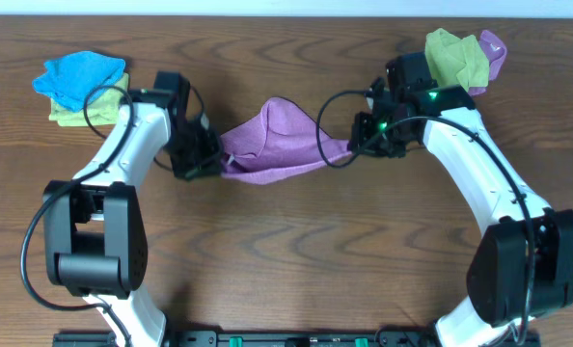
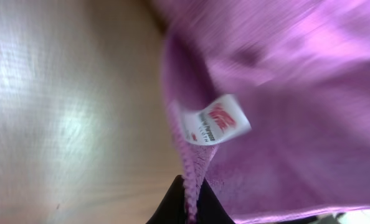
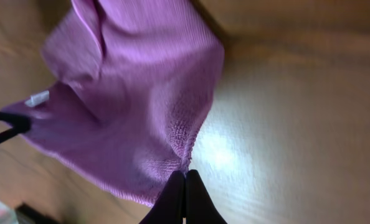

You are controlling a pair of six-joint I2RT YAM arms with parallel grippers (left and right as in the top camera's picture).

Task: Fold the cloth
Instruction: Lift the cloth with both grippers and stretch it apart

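Two purple cloths (image 1: 272, 140) (image 1: 494, 43), two yellow-green cloths (image 1: 455, 58) (image 1: 69, 116), one blue (image 1: 79, 77)

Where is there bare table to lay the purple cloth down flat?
The table is bare on the near side, in front of the held cloth, and along the far centre. Crowded: the blue cloth pile far-left, the yellow-green cloth far-right.

- Brown wood-grain counter (image 1: 286, 260); pale glare patches on it in both wrist views.
- Far left: crumpled blue cloth (image 1: 74, 75) sits on top of a yellow-green cloth (image 1: 67, 116), which lies on the wood.
- Far right: second yellow-green cloth (image 1: 455, 58) bunched over a spare purple cloth (image 1: 494, 46).
- Middle: the cloth (image 1: 272, 145) lifted at both ends; can't tell if its sag touches the counter.
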